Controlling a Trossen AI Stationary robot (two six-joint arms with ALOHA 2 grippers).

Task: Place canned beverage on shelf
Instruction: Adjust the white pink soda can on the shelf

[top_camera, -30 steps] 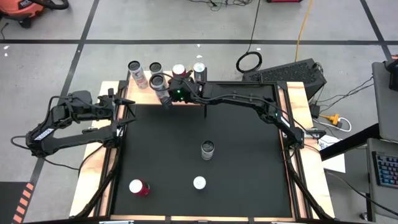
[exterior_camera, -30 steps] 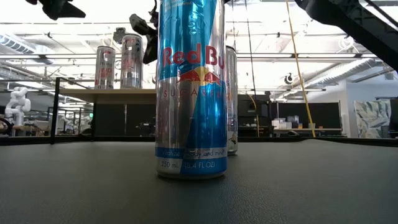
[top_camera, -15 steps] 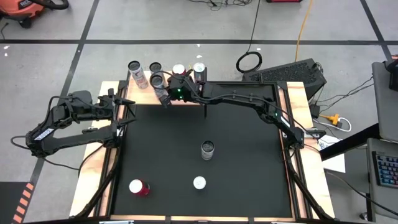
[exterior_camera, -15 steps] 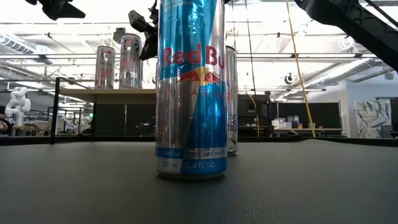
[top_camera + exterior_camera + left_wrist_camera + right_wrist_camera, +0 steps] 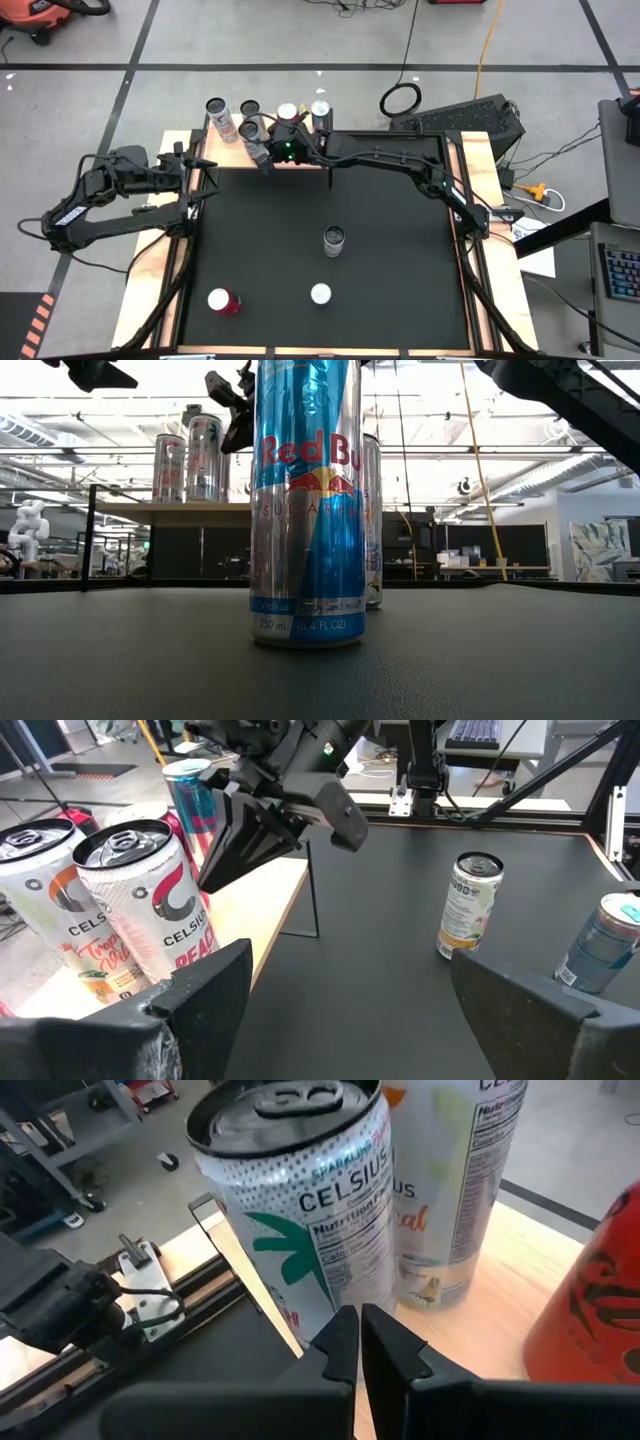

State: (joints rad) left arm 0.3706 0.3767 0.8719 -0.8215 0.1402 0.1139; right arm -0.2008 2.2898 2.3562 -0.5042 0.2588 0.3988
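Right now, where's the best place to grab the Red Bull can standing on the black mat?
Take the Red Bull can mid-body, jaws across its round wall, coming in level from the side: it stands upright, tall and slim, with nothing touching it.

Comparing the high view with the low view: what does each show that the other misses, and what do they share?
Only the high view shows the red can near the mat's front left corner and the left gripper at the table's left edge. Only the low view shows the printed label of the Red Bull can and the room behind the table. Both show the right gripper at the shelf beside the cans standing there, and a second can mid-mat.
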